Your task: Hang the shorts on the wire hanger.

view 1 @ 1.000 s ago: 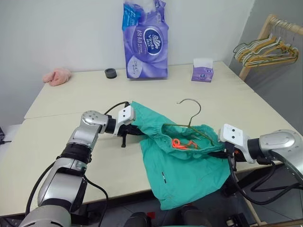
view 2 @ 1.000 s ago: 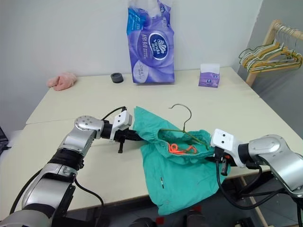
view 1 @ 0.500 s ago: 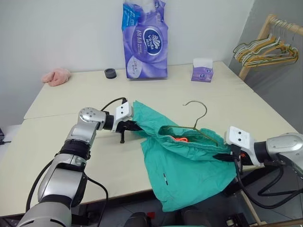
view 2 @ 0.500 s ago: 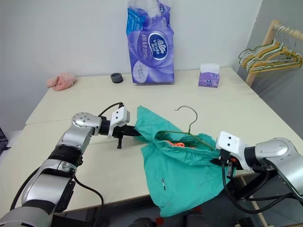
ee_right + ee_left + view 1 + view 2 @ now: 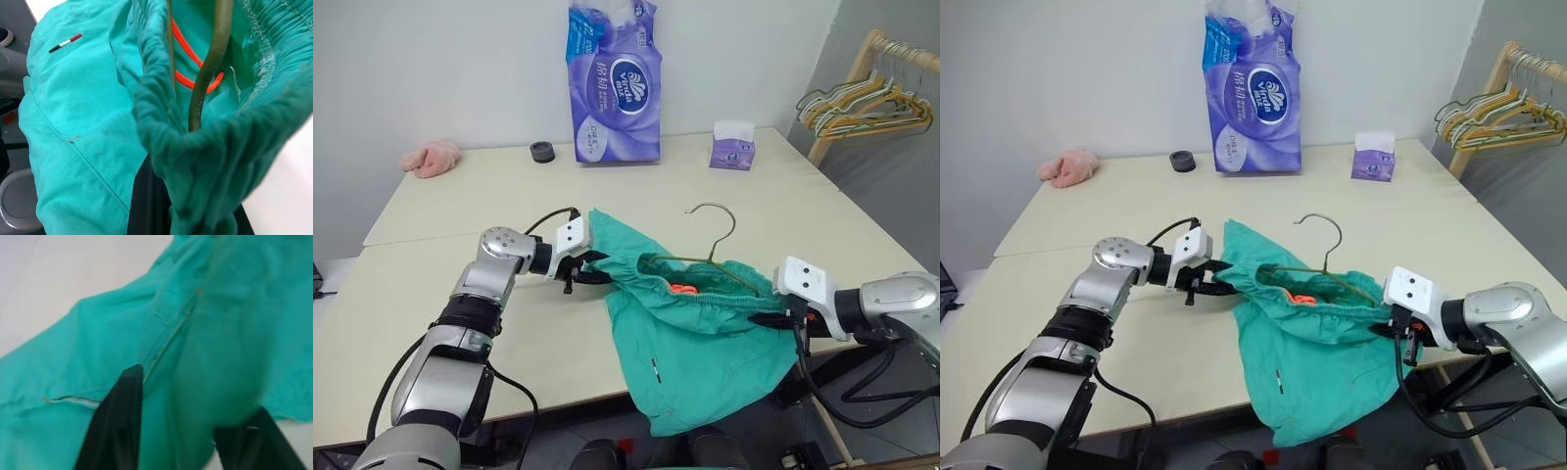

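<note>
Shorts of teal-green cloth lie at the front edge of the pale counter in the left eye view, with the lower part hanging over the edge. The wire hanger sits inside the waistband, and its hook sticks up above the cloth. A bit of orange cord peeks out of the waist opening. The left pincer is at the left end of the waistband, and its fingers are spread apart around the cloth. The right pincer is at the right end of the waistband, squeezed tight on the shorts. At the back of the counter stand a big purple pack of paper rolls, a small purple tissue box, a little black ring and a pink cloth lump. A wooden rack with a bunch of hangers stands off to the right. In the left wrist view, the two black fingers stand apart with green cloth bunched between them, so the grip looks loose. In the right wrist view, the gathered waistband is pinched in the closed pincer, and the olive wire runs up right beside the fold; I cannot tell if the wire is pinched too. A small white and red tag shows on the cloth.
</note>
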Tool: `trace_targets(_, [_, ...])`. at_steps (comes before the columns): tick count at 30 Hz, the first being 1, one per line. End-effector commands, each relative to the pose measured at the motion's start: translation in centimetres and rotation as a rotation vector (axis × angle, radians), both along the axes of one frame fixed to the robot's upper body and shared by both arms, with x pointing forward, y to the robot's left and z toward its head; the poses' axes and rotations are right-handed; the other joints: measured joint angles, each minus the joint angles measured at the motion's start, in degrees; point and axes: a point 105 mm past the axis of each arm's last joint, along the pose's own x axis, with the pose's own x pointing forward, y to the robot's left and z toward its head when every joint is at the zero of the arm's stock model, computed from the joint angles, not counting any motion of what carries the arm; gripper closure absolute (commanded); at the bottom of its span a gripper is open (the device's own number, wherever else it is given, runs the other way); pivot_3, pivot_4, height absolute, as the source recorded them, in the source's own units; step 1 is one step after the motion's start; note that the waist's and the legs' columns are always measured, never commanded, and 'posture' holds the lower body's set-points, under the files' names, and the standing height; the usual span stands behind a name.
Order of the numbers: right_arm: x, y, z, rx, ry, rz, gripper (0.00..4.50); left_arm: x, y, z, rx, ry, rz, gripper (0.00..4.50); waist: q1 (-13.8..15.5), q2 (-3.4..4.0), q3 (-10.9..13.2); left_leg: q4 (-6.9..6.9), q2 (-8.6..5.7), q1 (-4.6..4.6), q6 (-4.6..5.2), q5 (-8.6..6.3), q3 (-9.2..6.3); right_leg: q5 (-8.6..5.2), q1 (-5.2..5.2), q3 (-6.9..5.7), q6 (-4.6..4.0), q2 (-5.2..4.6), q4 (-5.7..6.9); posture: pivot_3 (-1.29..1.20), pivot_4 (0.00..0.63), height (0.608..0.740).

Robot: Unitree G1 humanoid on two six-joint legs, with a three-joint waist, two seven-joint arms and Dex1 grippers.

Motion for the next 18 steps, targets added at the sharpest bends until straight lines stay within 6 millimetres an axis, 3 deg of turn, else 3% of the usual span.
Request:
trace_targets(1, [0.1, 0.5, 1.0, 0.027, -0.047, 0.003, 4.50, 0.8, 0.4, 1.6, -0.054, -0.074, 0.053, 1.41, -0.02, -0.01, 0.00, 0.00, 0.00, 0.00, 0.00, 0.00, 0.00, 0.00, 0.00, 0.00, 0.00, 0.00, 0.00, -0.18, 0.019, 0.740])
trace_targets(3, [0.1, 0.4, 1.0, 0.039, -0.045, -0.014, 4.50, 1.2, 1.5, 2.0, -0.051, -0.082, 0.092, 0.85, -0.03, -0.01, -0.01, 0.00, 0.01, 0.00, 0.00, 0.00, 0.00, 0.00, 0.00, 0.00, 0.00, 0.00, 0.01, -0.18, 0.021, 0.740])
trace_targets(7, [0.1, -0.1, 1.1, 0.096, -0.031, -0.100, 4.50, 2.9, 4.5, 4.2, -0.081, -0.158, 0.256, 0.85, -0.15, -0.02, 0.00, -0.01, 0.03, 0.00, -0.01, -0.01, -0.01, 0.00, -0.02, -0.01, 0.00, 0.01, 0.02, -0.19, 0.034, 0.740])
trace_targets(9, [-0.1, -1.0, 0.9, 0.112, -0.021, -0.168, 4.50, 3.0, 4.8, 4.9, -0.099, -0.175, 0.275, 0.85, -0.14, -0.04, 0.02, -0.01, 0.03, -0.01, -0.01, -0.01, -0.01, 0.00, -0.03, -0.02, 0.00, 0.01, 0.02, -0.20, 0.046, 0.740])
trace_targets(12, [-0.2, -2.9, 0.6, 0.147, -0.008, -0.331, 4.50, 2.2, 3.1, 5.4, -0.155, -0.137, 0.215, 0.85, 0.32, -0.06, 0.03, 0.00, -0.01, -0.03, 0.03, -0.04, -0.02, 0.01, 0.00, -0.03, 0.01, -0.05, -0.02, -0.21, 0.061, 0.740])
trace_targets(18, [-1.7, -9.4, -0.5, 0.148, 0.056, -0.853, 4.50, -1.1, -4.3, 6.4, -0.269, -0.058, 0.001, 0.85, 0.04, 0.05, 0.24, 0.06, -0.11, -0.04, 0.16, -0.11, 0.01, 0.05, 0.07, 0.01, 0.08, -0.21, -0.02, -0.33, 0.106, 0.740])
